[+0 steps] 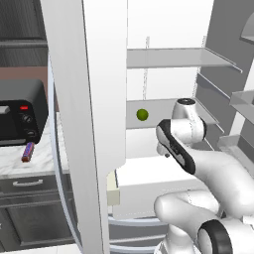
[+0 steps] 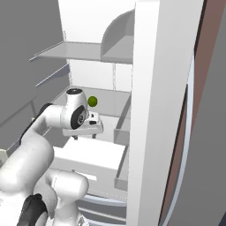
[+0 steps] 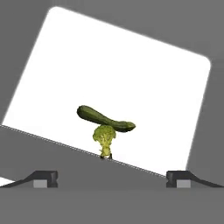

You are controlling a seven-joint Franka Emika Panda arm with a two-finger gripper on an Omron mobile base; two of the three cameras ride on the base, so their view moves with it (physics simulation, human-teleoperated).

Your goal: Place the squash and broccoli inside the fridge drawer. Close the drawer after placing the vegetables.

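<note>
In the hand view, the dark green squash (image 3: 106, 118) lies on the white floor of the fridge drawer (image 3: 144, 78). The yellow-green broccoli (image 3: 103, 139) sits right against it, close to the drawer's near wall. My gripper (image 3: 111, 179) hangs above the drawer, open, with its fingertips (image 3: 43, 178) wide apart and nothing between them. From the base cameras the drawer (image 1: 149, 184) stands pulled out under my hand (image 2: 84, 127). The drawer's front wall hides the vegetables there.
A round green ball (image 1: 142, 115) rests on the grey shelf behind my arm. The open fridge door (image 1: 84, 99) stands close on the left, another door panel (image 2: 163, 110) on the right. A purple bar (image 1: 28, 151) lies on the counter by a black oven (image 1: 20, 111).
</note>
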